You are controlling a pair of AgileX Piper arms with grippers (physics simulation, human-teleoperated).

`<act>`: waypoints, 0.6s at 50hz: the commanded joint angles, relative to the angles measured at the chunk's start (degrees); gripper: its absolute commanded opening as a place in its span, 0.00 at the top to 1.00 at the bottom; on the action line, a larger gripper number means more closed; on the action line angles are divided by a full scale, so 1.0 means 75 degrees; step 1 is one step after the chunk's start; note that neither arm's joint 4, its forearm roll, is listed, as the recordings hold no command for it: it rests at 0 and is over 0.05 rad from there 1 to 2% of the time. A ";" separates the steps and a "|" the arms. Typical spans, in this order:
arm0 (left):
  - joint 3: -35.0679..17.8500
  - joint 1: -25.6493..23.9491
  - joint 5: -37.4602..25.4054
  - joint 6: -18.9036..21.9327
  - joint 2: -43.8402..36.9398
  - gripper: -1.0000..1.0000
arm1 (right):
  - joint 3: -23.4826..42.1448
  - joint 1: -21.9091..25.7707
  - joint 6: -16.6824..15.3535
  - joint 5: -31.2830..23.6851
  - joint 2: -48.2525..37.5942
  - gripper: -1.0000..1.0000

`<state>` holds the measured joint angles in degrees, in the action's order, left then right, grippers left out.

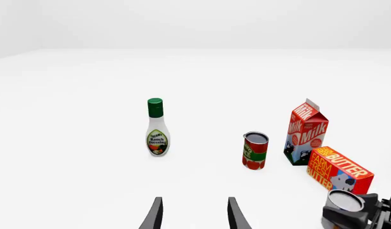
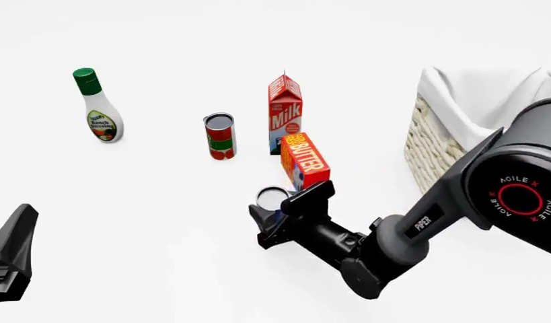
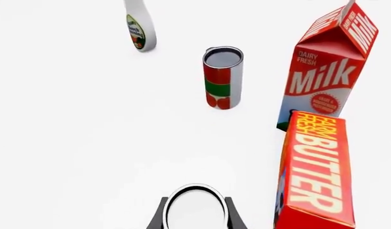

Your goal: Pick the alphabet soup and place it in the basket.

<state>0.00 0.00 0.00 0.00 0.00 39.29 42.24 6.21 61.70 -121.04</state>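
Closest to the front camera is my big right arm (image 2: 490, 202), coming in from 4 o'clock. At its end, my right pincer (image 2: 273, 219) sits around the alphabet soup (image 2: 273, 198). In my right wrist view the can's shiny top (image 3: 196, 210) lies right between my two fingers (image 3: 158, 217), and they look like they touch its sides. So I think I am holding the soup, or just about to squeeze it. I cannot see its label, only the top.

The soup stands near the middle of the table, just beside the butter box (image 2: 306, 160), at about 7 o'clock from it. Behind the butter is the milk carton (image 2: 285, 111). The red and green can (image 2: 219, 136) is at 9 o'clock from the milk. The ranch bottle (image 2: 98, 108) is far off at 10 o'clock.

My left pincer (image 1: 194, 214) is wide, holds nothing, and waits at 8 o'clock.

Next I think I must lift the can straight up, so I do not bump the butter, then carry it toward 2 o'clock to the basket (image 2: 432, 145) and let go over it.

The table (image 2: 149, 215) is plain, smooth and white. The room behind is plain white too.
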 commanded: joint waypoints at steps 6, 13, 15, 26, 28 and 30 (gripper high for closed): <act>0.0000 0.0000 0.0000 0.0000 0.0000 0.00 | -0.0392 0.0143 0.0143 0.0096 0.0590 1.00; 0.0000 0.0000 0.0000 0.0000 0.0000 0.00 | -0.0677 0.0181 0.0083 0.0089 0.1102 1.00; 0.0000 0.0000 0.0000 0.0000 0.0000 0.00 | -0.0748 0.0196 0.0069 0.0066 0.1276 1.00; 0.0000 0.0000 0.0000 0.0000 0.0000 0.00 | -0.1086 0.0247 -0.0058 -0.0078 0.2100 1.00; 0.0000 0.0000 0.0000 0.0000 0.0000 0.00 | -0.1141 0.0258 -0.0086 -0.0119 0.2262 1.00; 0.0000 0.0000 0.0000 0.0000 0.0000 0.00 | -0.1198 0.0268 -0.0135 -0.0190 0.2466 1.00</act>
<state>0.00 0.00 0.00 0.00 0.00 32.28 43.88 5.06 61.30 -108.67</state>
